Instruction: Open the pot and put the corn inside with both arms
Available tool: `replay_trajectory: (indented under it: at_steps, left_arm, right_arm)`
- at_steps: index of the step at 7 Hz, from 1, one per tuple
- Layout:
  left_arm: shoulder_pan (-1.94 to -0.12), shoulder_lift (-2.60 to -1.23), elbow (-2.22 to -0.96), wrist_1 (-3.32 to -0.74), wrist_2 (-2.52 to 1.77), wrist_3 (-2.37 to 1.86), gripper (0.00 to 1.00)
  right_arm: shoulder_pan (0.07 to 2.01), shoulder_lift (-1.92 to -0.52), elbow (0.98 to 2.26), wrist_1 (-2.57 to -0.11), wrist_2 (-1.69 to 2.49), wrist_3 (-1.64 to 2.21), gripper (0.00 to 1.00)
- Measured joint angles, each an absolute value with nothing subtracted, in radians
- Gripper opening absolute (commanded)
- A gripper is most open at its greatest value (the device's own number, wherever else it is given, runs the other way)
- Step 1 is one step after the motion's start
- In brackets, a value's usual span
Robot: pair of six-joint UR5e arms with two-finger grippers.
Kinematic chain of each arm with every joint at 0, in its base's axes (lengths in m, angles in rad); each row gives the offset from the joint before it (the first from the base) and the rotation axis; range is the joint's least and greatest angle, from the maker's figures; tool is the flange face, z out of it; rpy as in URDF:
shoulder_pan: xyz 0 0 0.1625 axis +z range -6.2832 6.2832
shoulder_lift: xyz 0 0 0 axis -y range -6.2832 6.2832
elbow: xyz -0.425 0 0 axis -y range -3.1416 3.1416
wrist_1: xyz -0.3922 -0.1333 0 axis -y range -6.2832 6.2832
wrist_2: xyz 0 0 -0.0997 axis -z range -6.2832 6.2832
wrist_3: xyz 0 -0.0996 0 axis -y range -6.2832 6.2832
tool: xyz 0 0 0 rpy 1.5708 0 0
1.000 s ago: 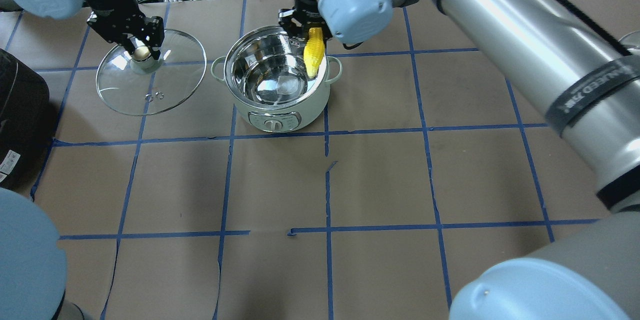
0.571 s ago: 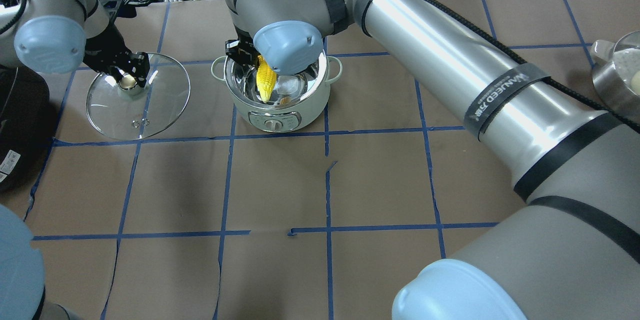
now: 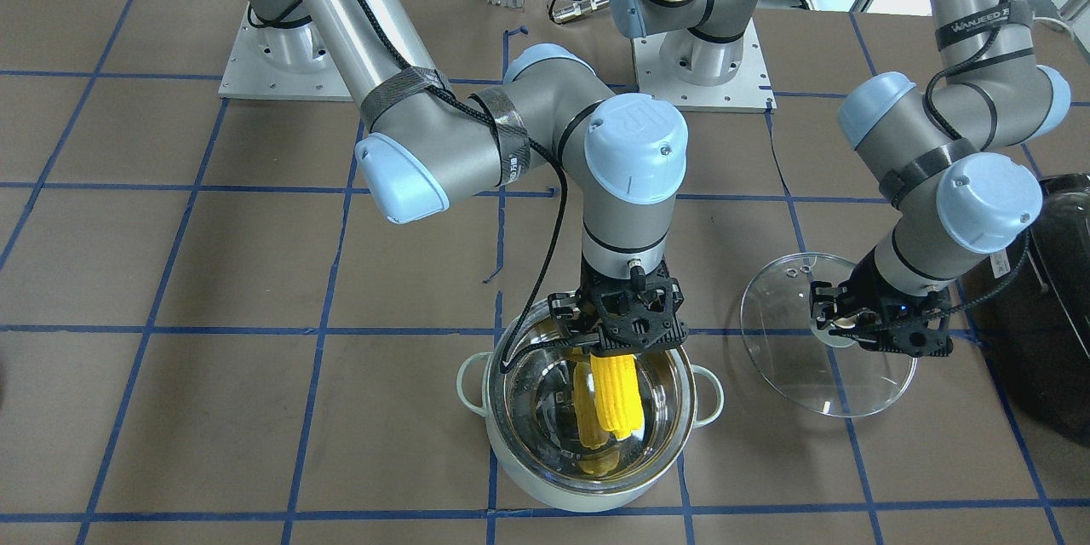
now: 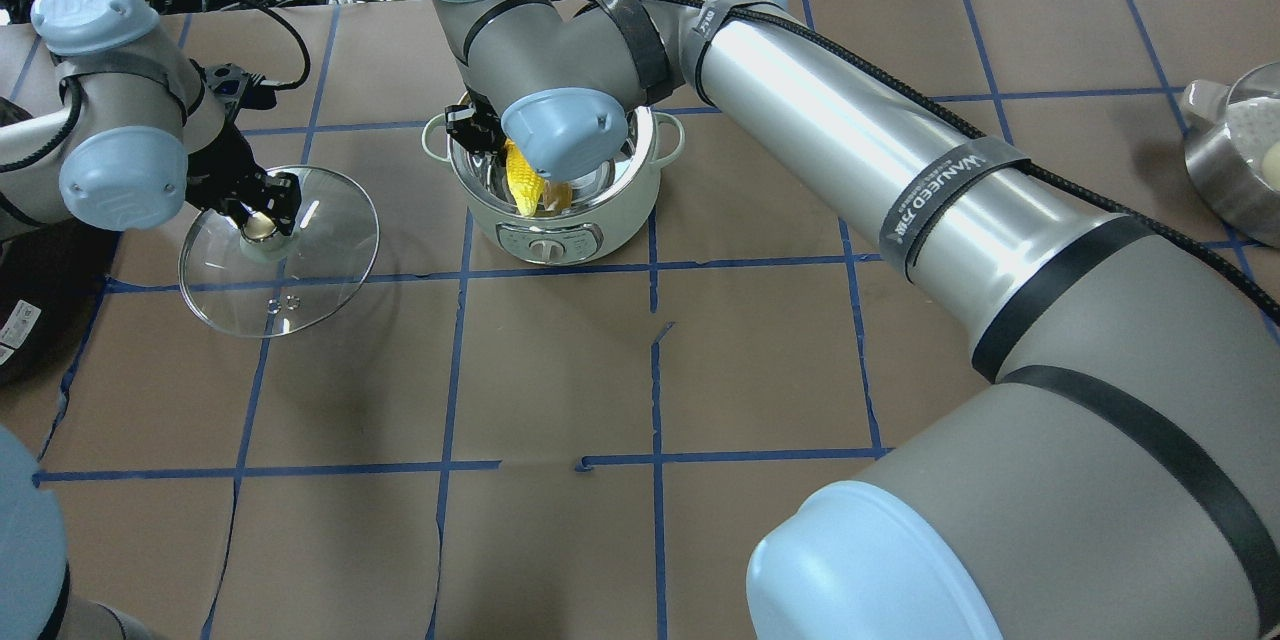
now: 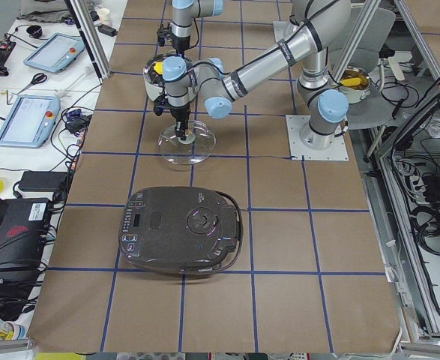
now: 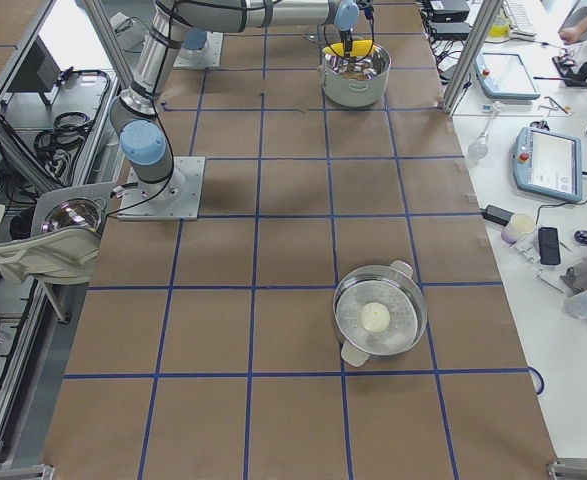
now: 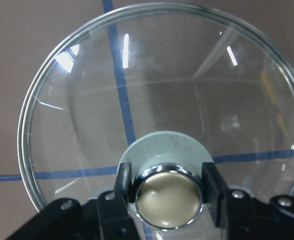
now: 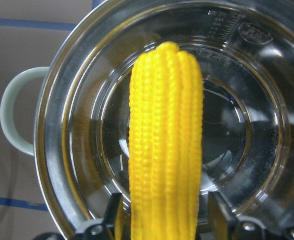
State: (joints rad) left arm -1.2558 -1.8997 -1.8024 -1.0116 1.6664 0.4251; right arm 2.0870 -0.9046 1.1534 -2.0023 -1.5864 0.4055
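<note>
Corn [image 3: 609, 396] is riding lower than 0.6 s ago: the cob is now dipping below the rim of the pot [image 3: 588, 501], tip down and roughly centred over the steel floor. From the right wrist view the tip is not looking like it is touching the bottom.

Right gripper [image 3: 618, 334] is opening, its fingers spreading off the cob's upper end, hanging just above the rim.

Step in hand, as I'm reading it, is release:
- Keep staying centred, so the fingers are not clipping the wall as they spread.
- A drop onto shiny steel is likely bouncing the cob.
- Expect it to topple and lie across the bottom. It is looking about as long as the pot is wide, so leave room on the side it is leaning toward.
- Retreat straight up.

Left gripper [image 3: 869, 330] is clamping the knob [image 7: 166, 200] of the lid [image 3: 788, 387], holding it tilted, well apart from the pot. The lid's edge is not touching the table.

Versus the earlier frame, the lid is sitting nearer the robot and the left grip on the knob is unchanged. The right wrist is covering more of the pot opening in the overhead view.
</note>
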Motion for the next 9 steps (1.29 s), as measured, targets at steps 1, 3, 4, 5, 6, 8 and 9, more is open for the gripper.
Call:
replay_trajectory:
  at_steps: [1, 3, 4, 5, 6, 8, 9]
  left_arm:
    - [-1.248, -1.898, -1.833, -0.995, 1.665, 0.428, 0.00]
    - [-1.237, -1.902, -1.868, -0.943, 1.664, 0.429, 0.00]
    - [-1.234, -1.910, -1.875, -0.902, 1.664, 0.426, 0.00]
    - [-1.232, -1.918, -1.879, -0.872, 1.664, 0.424, 0.00]
    - [-1.230, -1.921, -1.880, -0.861, 1.663, 0.424, 0.32]
    - [-1.223, -1.928, -1.874, -0.856, 1.669, 0.430, 1.00]
    - [-1.223, -1.929, -1.872, -0.856, 1.671, 0.433, 1.00]
  right_arm:
    - [2.083, -0.916, 1.156, -2.002, -1.587, 0.404, 1.00]
    - [2.042, -0.974, 1.163, -1.959, -1.586, 0.396, 1.00]
    - [1.993, -1.030, 1.171, -1.890, -1.584, 0.380, 1.00]
    - [1.933, -1.097, 1.186, -1.811, -1.586, 0.341, 1.00]
    - [1.878, -1.154, 1.209, -1.757, -1.588, 0.305, 1.00]
    - [1.760, -1.276, 1.308, -1.689, -1.589, 0.236, 1.00]
    - [1.694, -1.340, 1.362, -1.649, -1.589, 0.192, 1.00]
